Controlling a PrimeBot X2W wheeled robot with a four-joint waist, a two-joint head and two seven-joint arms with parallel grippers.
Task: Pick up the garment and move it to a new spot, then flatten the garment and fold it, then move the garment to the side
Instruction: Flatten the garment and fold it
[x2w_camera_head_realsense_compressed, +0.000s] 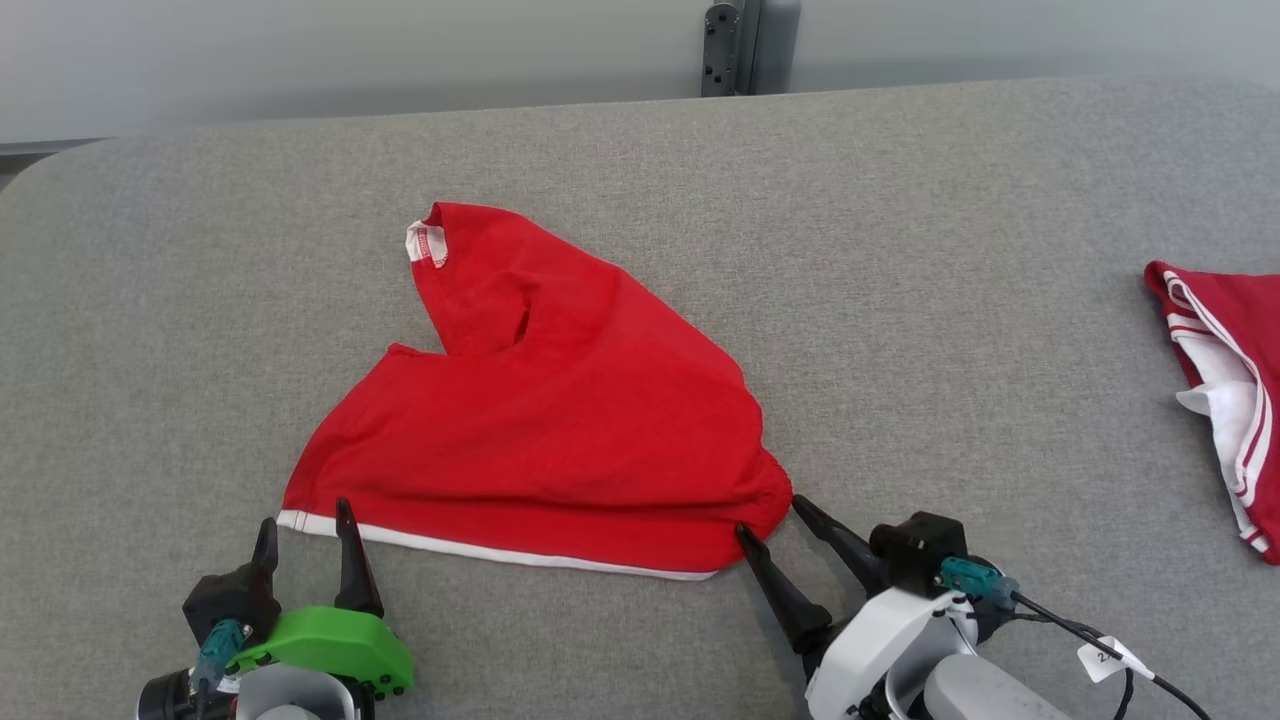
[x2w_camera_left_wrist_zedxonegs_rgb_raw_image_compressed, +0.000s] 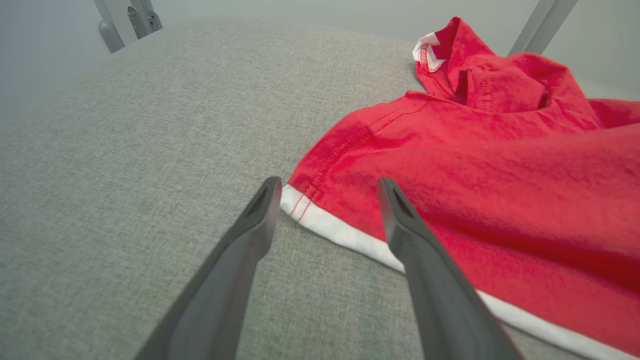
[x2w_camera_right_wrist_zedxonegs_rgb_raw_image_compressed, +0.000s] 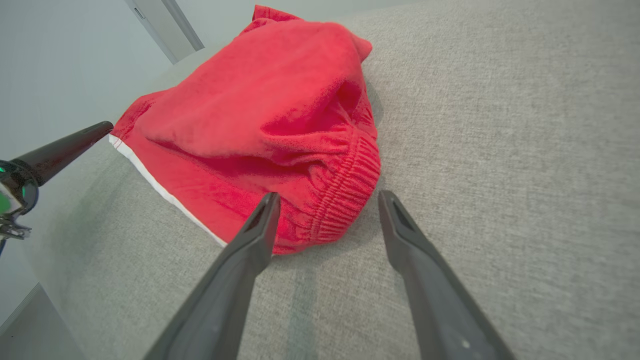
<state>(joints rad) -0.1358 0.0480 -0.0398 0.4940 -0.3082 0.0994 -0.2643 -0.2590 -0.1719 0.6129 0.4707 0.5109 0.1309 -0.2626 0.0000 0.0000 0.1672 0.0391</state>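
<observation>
Now my red garment (x2w_camera_head_realsense_compressed: 540, 420) lies rumpled in the middle of the gray table (x2w_camera_head_realsense_compressed: 900, 200). My left gripper (x2w_camera_head_realsense_compressed: 305, 512) sits at its 7 o'clock corner, fingers spread wide, holding nothing. My right gripper (x2w_camera_head_realsense_compressed: 771, 516) sits at its 5 o'clock corner, spread wide too, a finger on each side of the bunched edge. Another red and white cloth (x2w_camera_head_realsense_compressed: 1225, 370) lies at 3 o'clock.

A red garment (x2w_camera_head_realsense_compressed: 560, 420) lies crumpled mid-frame on a grey table (x2w_camera_head_realsense_compressed: 900, 250), its white hem (x2w_camera_head_realsense_compressed: 480, 547) along the lower edge. At lower left the left gripper (x2w_camera_head_realsense_compressed: 305, 512) stands spread at the hem's left corner. The right gripper (x2w_camera_head_realsense_compressed: 770, 514), lower right of centre, straddles the garment's gathered right corner, fingers apart. A second garment (x2w_camera_head_realsense_compressed: 1225, 390), red and white, lies at the right edge.
</observation>
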